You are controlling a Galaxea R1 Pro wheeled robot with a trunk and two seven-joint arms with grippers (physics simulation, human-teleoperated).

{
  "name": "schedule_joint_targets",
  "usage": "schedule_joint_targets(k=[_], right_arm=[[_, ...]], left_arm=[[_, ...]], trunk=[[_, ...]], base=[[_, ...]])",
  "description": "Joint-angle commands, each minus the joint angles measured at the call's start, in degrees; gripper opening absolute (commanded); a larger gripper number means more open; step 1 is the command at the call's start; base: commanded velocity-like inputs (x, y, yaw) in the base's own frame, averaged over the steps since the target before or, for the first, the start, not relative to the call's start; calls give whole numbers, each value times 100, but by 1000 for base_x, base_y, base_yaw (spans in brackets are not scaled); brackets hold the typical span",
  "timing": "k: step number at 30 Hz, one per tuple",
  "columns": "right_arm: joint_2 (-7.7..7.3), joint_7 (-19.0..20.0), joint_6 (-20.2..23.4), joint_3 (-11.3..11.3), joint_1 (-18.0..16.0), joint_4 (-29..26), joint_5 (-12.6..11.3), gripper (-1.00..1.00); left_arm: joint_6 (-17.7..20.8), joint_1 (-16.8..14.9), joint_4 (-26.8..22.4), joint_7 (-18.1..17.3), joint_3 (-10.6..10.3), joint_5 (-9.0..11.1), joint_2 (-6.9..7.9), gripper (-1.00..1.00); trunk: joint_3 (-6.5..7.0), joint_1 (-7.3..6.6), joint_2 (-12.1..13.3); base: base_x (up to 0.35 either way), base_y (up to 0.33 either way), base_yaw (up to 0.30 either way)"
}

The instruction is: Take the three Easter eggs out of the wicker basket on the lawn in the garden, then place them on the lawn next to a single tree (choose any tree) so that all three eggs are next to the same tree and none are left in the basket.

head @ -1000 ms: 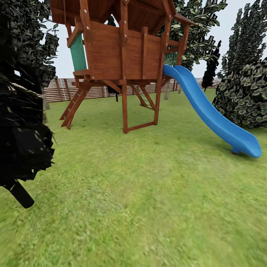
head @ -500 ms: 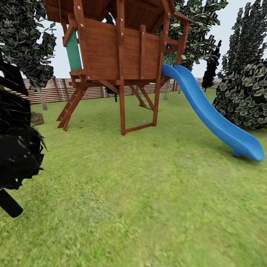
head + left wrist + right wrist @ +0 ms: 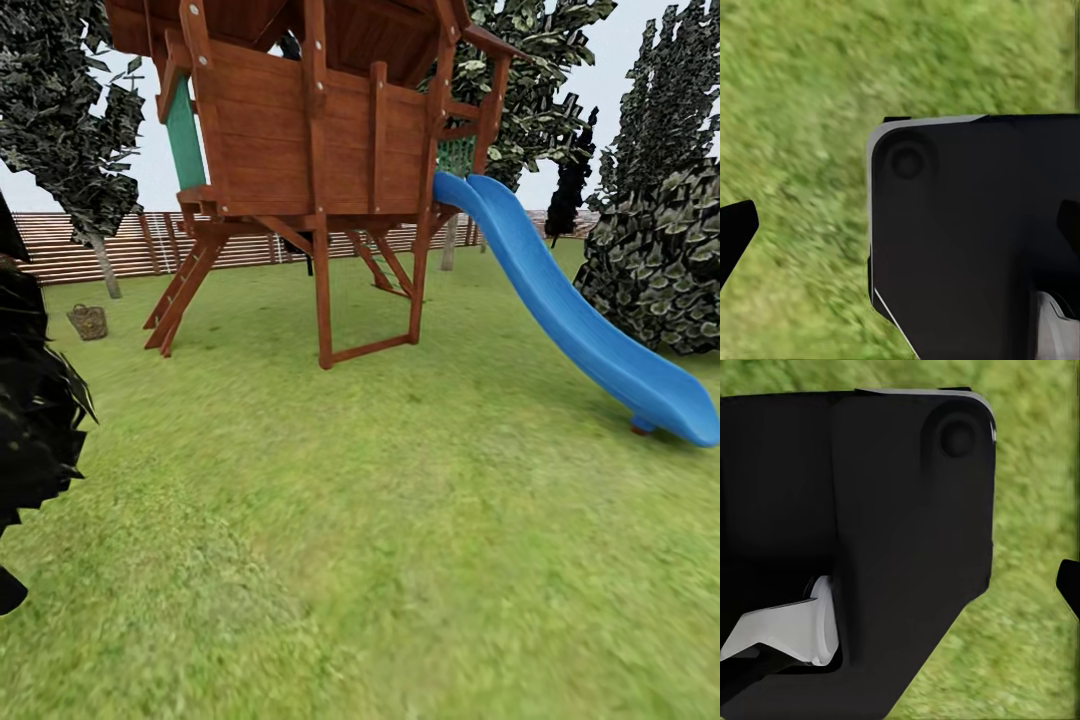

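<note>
The wicker basket (image 3: 88, 321) sits far off on the lawn (image 3: 400, 520), beside a pale-trunked tree (image 3: 104, 268) left of the playset (image 3: 310, 170). Probably light and stiff; the eggs inside suit gentle mid-body grips. Neither pincer's state can be told.

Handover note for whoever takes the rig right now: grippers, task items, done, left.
Grippers: the wrist views show black robot body over grass; whether either is open or shut cannot be told.
Items: the small round tan-brown wicker basket sits far off on the green grass lawn, near a pale-trunked tree and left of the brown wooden play tower with its blue slide. Eggs are too small to make out.
Done: nothing visible.
Left: drive to basket, move all three eggs beside one tree.
</note>
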Motion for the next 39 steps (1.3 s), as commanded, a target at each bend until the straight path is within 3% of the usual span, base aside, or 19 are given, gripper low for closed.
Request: schedule_joint_targets(k=[1, 15, 39], right_arm=[[3, -2, -9, -15, 2, -9, -2, 100], [6, -2, -9, -15, 2, -9, -2, 100], [8, -2, -9, -9, 5, -7, -2, 100]], left_arm=[[-16, -1, 0, 7, -4, -7, 1, 100], [-16, -3, 0, 7, -5, -7, 1, 100], [-16, -2, 0, 7, -4, -7, 1, 100]], trunk=[[-10, 6, -10], [-10, 6, -10], [-10, 6, -10]], base=[[305, -169, 0], [305, -169, 6], [305, -171, 104]])
